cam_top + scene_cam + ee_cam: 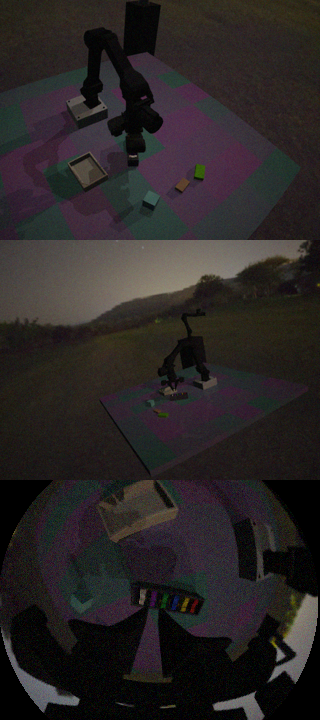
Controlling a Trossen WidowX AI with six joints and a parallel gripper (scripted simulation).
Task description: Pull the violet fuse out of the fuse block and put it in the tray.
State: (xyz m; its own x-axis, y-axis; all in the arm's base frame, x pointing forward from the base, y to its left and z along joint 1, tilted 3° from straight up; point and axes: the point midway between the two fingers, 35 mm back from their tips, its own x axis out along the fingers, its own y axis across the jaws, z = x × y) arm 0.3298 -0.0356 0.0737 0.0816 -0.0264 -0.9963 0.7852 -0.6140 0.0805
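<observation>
The dark fuse block (133,162) (184,396) (134,596) holds a row of coloured fuses. The violet fuse (153,599) stands in it between the white fuse (133,156) (142,597) and the green fuse (164,601); the arm hides it in the top view. My gripper (174,390) (153,610) points down above the white and violet end of the block, its fingers a narrow gap apart with nothing between them. In the wrist view the violet fuse lines up with that gap. The empty tray (96,183) (145,526) lies beside the block.
A teal block (151,199) (150,403) (81,602), an orange block (182,184) (156,410) and a bright green block (199,171) (163,415) lie away from the fuse block. The arm's pale base (90,120) (206,383) stands beyond the block's red end.
</observation>
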